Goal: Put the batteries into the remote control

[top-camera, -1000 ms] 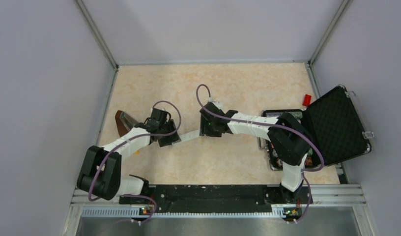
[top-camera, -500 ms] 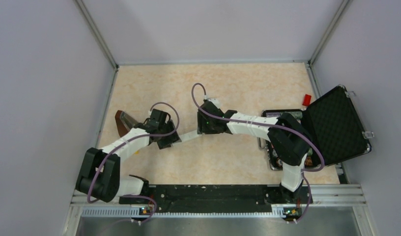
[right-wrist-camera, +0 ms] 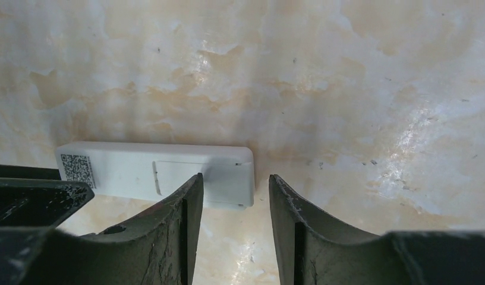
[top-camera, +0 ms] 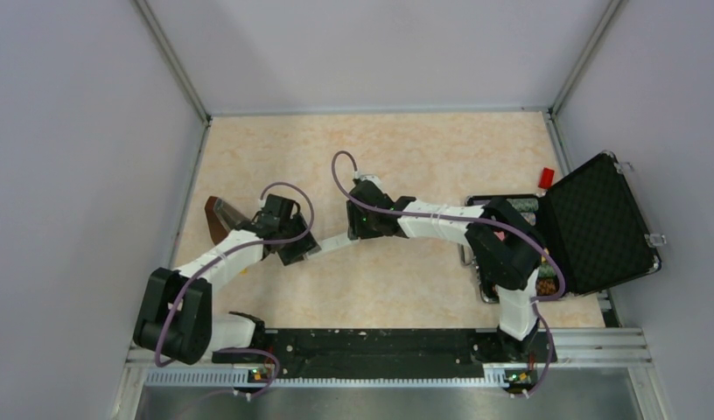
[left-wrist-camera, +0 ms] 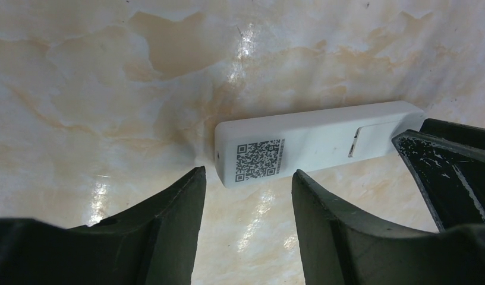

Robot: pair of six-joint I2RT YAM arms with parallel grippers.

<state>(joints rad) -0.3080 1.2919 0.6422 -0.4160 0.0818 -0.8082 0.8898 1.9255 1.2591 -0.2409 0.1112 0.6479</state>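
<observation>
The remote control [top-camera: 335,241] lies flat on the table with its plain white back up, between my two grippers. In the left wrist view its QR-code end [left-wrist-camera: 258,157] sits just beyond my open left gripper [left-wrist-camera: 246,175], with nothing between the jaws. The battery-cover end [right-wrist-camera: 225,172] lies just past my right gripper [right-wrist-camera: 234,177], which is open and above it. One right finger overlaps that end in the image. In the top view the left gripper [top-camera: 294,249] and right gripper [top-camera: 360,229] stand at opposite ends of the remote. The batteries are out of view.
An open black foam-lined case [top-camera: 598,223] stands at the right edge, its tray partly hidden by the right arm. A red block [top-camera: 546,178] sits behind it. A brown object [top-camera: 218,217] lies at the left, near the left arm.
The right arm has shifted a little to the left, toward the remote's end, and its jaws have narrowed slightly. The left gripper has barely moved. The remote has not moved.
</observation>
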